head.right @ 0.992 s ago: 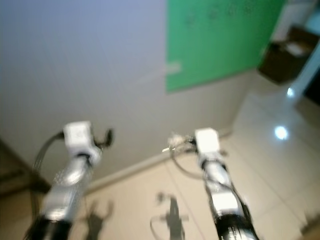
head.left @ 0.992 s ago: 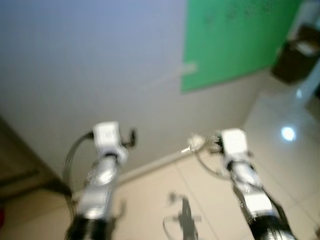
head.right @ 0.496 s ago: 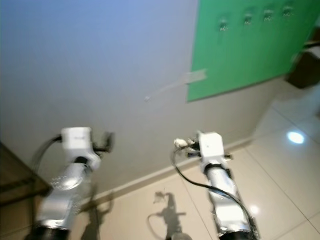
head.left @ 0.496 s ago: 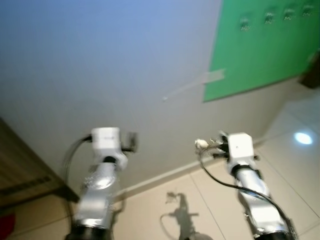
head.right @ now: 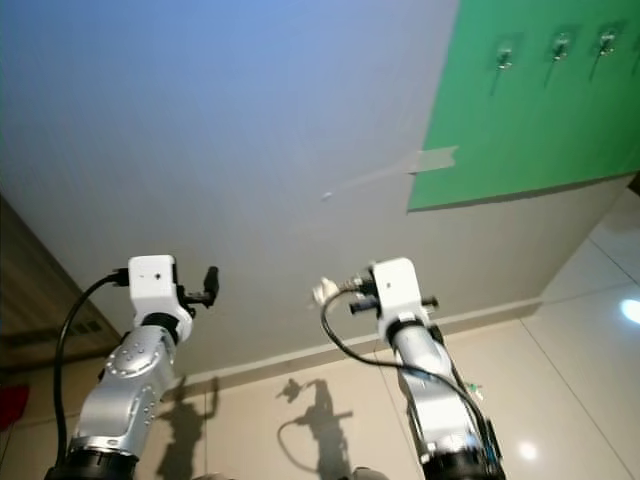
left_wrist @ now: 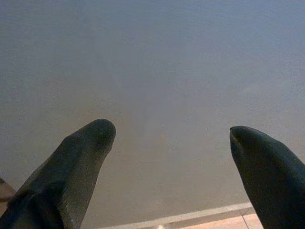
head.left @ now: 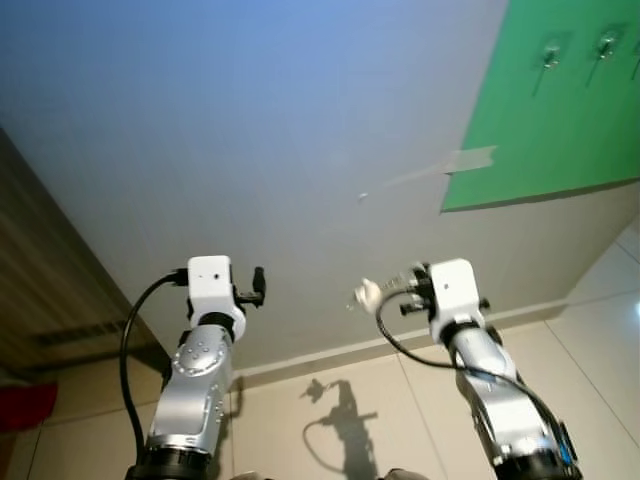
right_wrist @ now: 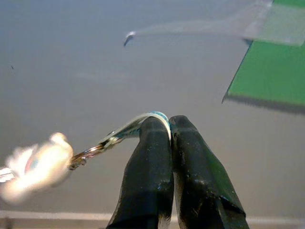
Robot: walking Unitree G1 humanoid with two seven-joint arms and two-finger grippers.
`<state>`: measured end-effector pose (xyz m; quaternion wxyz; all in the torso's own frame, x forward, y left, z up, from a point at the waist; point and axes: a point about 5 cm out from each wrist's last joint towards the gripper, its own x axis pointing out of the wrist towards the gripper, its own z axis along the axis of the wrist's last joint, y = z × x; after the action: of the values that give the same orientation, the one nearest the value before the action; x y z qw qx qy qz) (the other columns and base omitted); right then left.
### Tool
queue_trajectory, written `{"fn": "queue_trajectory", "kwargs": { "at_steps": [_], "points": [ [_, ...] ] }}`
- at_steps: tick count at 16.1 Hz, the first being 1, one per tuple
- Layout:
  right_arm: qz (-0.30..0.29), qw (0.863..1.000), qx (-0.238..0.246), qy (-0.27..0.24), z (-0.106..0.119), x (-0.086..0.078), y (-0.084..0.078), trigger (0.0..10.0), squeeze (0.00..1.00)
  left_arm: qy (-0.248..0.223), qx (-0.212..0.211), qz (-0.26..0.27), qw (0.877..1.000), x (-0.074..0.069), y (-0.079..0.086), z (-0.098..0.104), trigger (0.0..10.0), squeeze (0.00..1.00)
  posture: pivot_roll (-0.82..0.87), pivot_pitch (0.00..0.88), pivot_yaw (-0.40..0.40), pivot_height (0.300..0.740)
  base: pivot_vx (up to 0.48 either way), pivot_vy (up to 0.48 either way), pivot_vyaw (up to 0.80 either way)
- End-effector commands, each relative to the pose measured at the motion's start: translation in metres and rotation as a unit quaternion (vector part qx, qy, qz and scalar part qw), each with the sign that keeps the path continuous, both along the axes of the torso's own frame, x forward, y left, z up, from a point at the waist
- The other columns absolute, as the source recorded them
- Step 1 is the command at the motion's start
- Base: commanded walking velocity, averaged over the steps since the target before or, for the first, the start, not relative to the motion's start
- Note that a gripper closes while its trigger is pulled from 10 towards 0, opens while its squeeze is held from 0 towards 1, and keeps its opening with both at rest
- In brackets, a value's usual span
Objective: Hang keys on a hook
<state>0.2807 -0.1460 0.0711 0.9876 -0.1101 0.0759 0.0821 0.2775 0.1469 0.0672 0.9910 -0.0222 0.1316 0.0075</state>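
- Fingers (right_wrist: 152, 162) of the right gripper (right_wrist: 169, 125) were pressed together, pinching the pale, blue-patterned strap of the bunch of keys (head.left: 368, 293); a pale, blurred fob (right_wrist: 38, 164) hung off the strap to one side of the tips.
- Seen from the head camera, the right gripper (head.left: 415, 285) was raised in front of the plain grey-white wall (head.left: 250, 130), with the keys sticking out from it toward the robot's left.
- Black fingers (left_wrist: 81, 162) of the left gripper (left_wrist: 172, 131) stood spread wide apart with only the wall between them.
- From the head view the left gripper (head.left: 255, 285) was raised to about the same height as the right one, well apart from it and to its left.
- A green rectangular panel (head.right: 540, 100) was fixed to the wall up and to the robot's right, carrying a row of small metal hooks (head.right: 504, 58); the keys were well apart from them, lower and further left.
- A strip of translucent tape (head.left: 470, 159) crossed the panel's left edge onto the wall.
- Below ran a pale skirting strip and a glossy beige tiled floor (head.right: 560, 370), on which the arms' shadows (head.left: 335, 420) fell.
- A dark wooden surface (head.left: 40, 280) edged the scene on the robot's left.
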Motion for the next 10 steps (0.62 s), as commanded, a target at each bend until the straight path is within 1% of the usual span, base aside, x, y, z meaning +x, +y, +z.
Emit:
{"fn": "queue_trajectory", "kwargs": {
  "at_steps": [1, 3, 6, 10],
  "points": [
    [0.000, 1.000, -0.007, 0.008, -0.002, 0.002, -0.004, 0.0, 0.00, 0.003, 0.007, -0.010, 1.000, 0.001, -0.006, 0.002, 10.0, 0.00, -0.13, 0.000, 0.034, 0.723, 0.000, -0.461, 0.00],
    [0.003, 1.000, -0.006, 0.010, -0.002, 0.003, -0.003, 0.0, 0.00, 0.007, 0.014, -0.008, 1.000, 0.002, -0.007, 0.002, 10.0, 0.00, -0.13, 0.000, 0.031, 0.723, 0.000, -0.463, 0.00],
    [0.023, 1.000, -0.006, 0.012, -0.001, 0.004, 0.004, 0.0, 0.00, 0.017, 0.011, 0.011, 1.000, 0.003, -0.004, 0.000, 10.0, 0.00, -0.12, 0.000, 0.025, 0.723, 0.000, -0.445, 0.00],
    [0.033, 0.999, -0.008, 0.016, -0.005, 0.004, 0.008, 0.0, 0.00, 0.016, 0.009, 0.018, 1.000, 0.003, -0.002, 0.001, 10.0, 0.00, -0.11, 0.000, 0.020, 0.723, 0.303, -0.369, 0.00]
  ]
}}
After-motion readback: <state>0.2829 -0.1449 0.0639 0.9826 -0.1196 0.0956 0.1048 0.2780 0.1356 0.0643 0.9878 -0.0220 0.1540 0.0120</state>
